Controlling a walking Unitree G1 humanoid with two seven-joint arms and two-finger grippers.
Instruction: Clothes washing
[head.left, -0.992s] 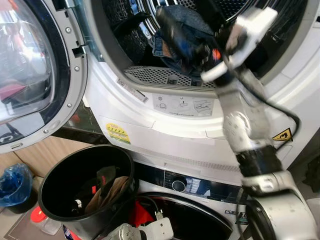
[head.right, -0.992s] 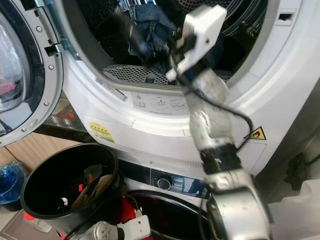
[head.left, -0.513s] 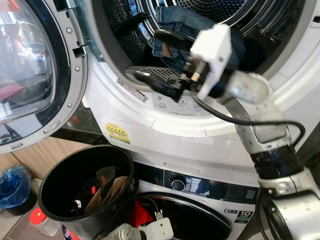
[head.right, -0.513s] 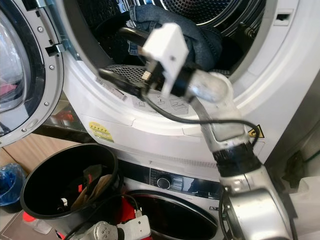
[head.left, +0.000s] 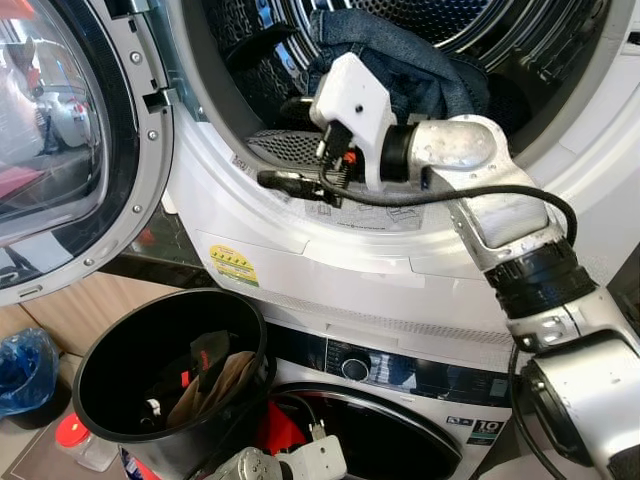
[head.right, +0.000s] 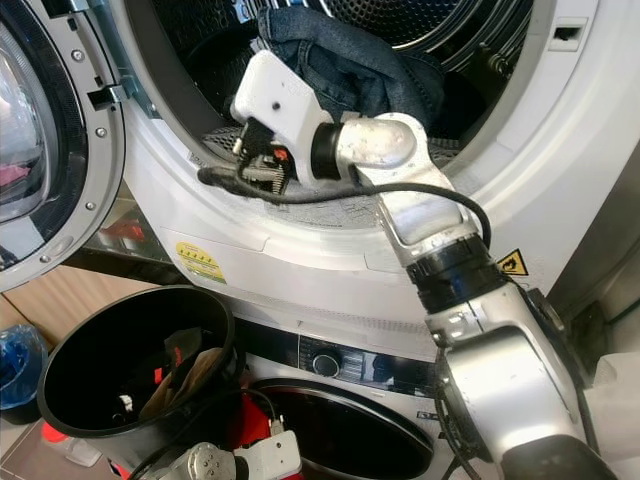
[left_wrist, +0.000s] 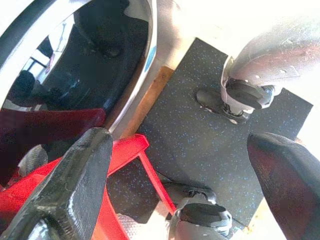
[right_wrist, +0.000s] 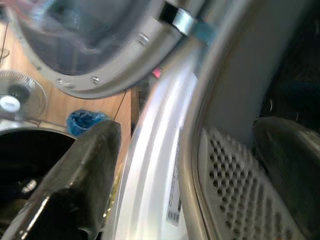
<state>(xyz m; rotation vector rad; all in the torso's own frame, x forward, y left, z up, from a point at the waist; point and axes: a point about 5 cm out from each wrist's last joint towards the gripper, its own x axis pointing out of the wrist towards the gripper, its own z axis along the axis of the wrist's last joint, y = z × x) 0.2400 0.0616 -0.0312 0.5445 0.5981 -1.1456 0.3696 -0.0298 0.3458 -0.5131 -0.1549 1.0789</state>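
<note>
A pair of blue jeans (head.left: 400, 55) lies bunched inside the open upper drum (head.left: 560, 40). My right gripper (head.left: 278, 142) hovers at the drum's lower left rim, in front of the jeans and apart from them, open with nothing between its fingers. The right wrist view looks past the spread fingers (right_wrist: 90, 150) at the perforated rim (right_wrist: 225, 180) and the door. A black bucket (head.left: 105, 345) below holds brown cloth (head.left: 212, 385) and other items. My left gripper (left_wrist: 182, 145) hangs low and open over the dark floor mat.
The round glass door (head.left: 70, 150) stands swung open at the left. A second washing machine (head.left: 400, 385) sits under the upper one. A blue bag (head.left: 25, 365) lies on the floor left of the bucket. Something red (left_wrist: 60, 180) shows by the left gripper.
My right arm has drawn back out of the drum and swung left to the rim, empty. The jeans stay inside the drum. The bucket and left arm have not moved.
</note>
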